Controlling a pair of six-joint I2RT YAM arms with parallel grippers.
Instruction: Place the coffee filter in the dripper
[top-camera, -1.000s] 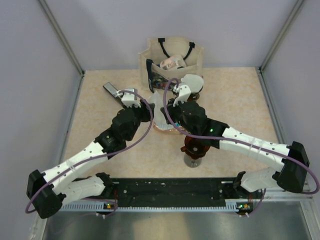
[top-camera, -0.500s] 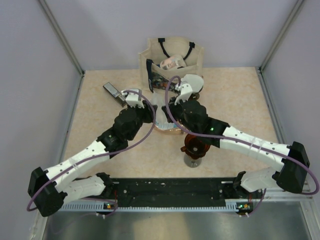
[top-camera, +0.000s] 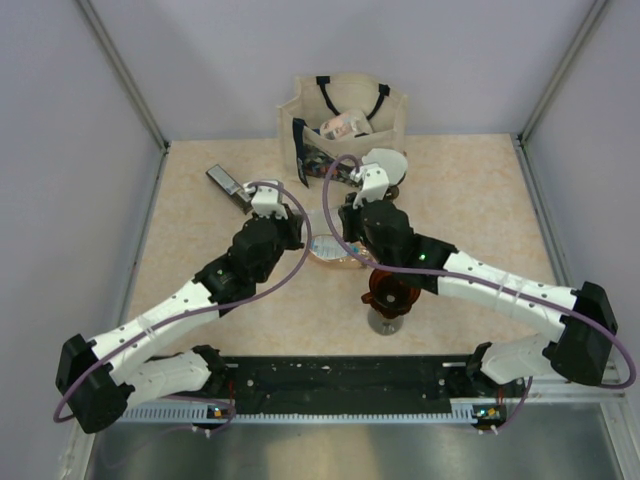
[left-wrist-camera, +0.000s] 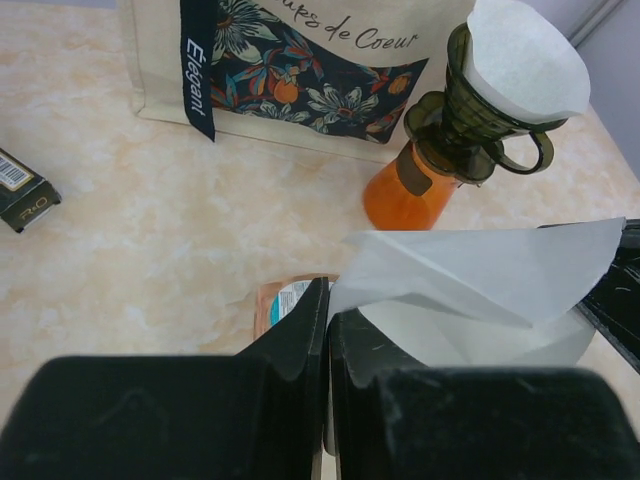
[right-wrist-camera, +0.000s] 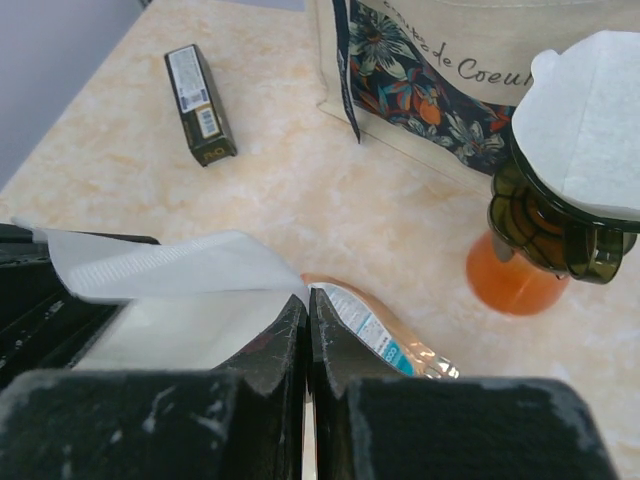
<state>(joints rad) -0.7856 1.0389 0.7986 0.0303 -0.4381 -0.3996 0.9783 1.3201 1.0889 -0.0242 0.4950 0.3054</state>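
A white paper coffee filter (top-camera: 321, 222) hangs between my two grippers above the table's middle. My left gripper (top-camera: 304, 226) is shut on its left corner (left-wrist-camera: 345, 262); the filter (left-wrist-camera: 470, 272) spreads to the right of the jaws. My right gripper (top-camera: 339, 222) is shut on its other corner, and the filter (right-wrist-camera: 180, 268) spreads to the left. A dark green dripper (top-camera: 385, 170) on an orange base stands behind, with a white filter in it (left-wrist-camera: 522, 62). An amber dripper (top-camera: 391, 293) on a glass stand sits near, under my right arm.
A clear packet of filters (top-camera: 332, 253) lies under the held filter; it also shows in the right wrist view (right-wrist-camera: 392, 337). A floral tote bag (top-camera: 345, 112) stands at the back. A small black box (top-camera: 225, 182) lies at the back left.
The left gripper has closed on the filter, and the right one has moved slightly right. The filter between them now looks wider and spread out.
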